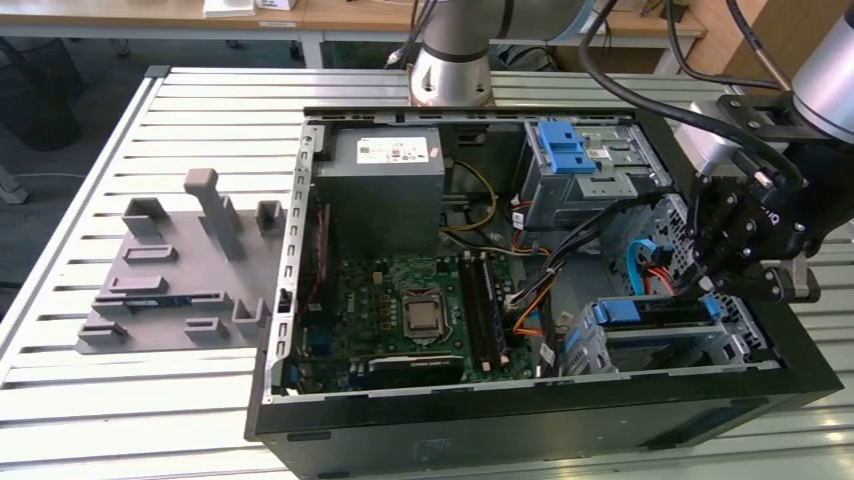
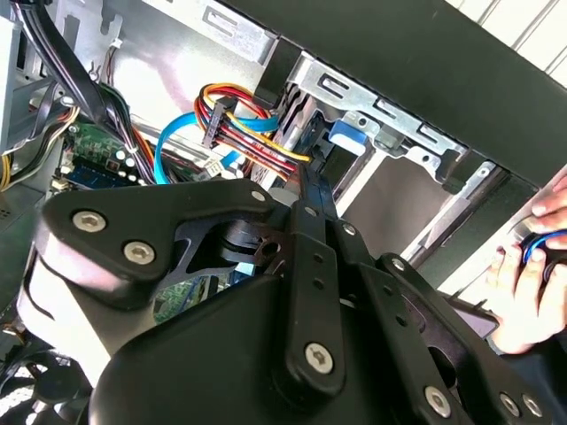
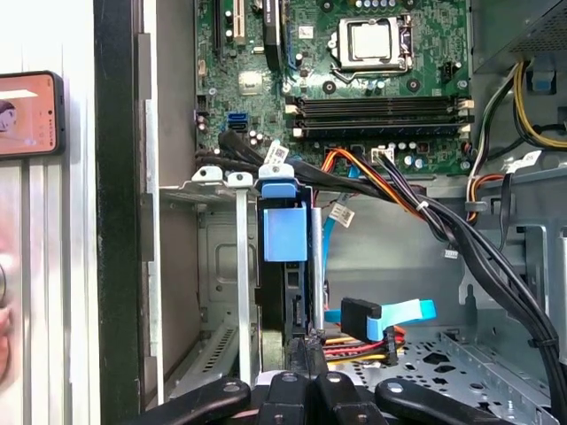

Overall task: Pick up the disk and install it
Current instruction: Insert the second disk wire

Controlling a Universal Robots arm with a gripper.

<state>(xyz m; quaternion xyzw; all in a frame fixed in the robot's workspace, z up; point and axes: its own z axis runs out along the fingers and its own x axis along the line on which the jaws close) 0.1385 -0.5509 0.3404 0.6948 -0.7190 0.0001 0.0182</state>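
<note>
First wrist view shows the gripper (image 3: 306, 354) with its fingers drawn together and no gap between them, the tips meeting the near end of the disk (image 3: 283, 235). Whether they nip a thin lip of the blue carrier or only bear on it, I cannot tell. The disk stands on edge inside the drive cage (image 3: 237, 266), its blue tab close under the cage rim on the side toward the motherboard (image 3: 354, 106).

Just beside the cage, at the gripper's end, a flat blue data cable (image 3: 399, 312) and a bunch of red, yellow and orange power wires (image 3: 354, 350) lie loose. I judge these the first hazard: a small sideways slip could catch them between the tips and the disk. A black cable bundle (image 3: 461, 230) crosses the cage's rim and could snag the carrier's tab.

If the disk sits skewed in the cage, pressure would likely jam it, and the narrow tips could skid off its end onto the cage's sheet metal.

Beyond the cage, outside the black case wall (image 3: 115, 221), the second wrist view shows a person's hand (image 2: 532, 266) near the arm. A sudden swing outward might reach it.
</note>
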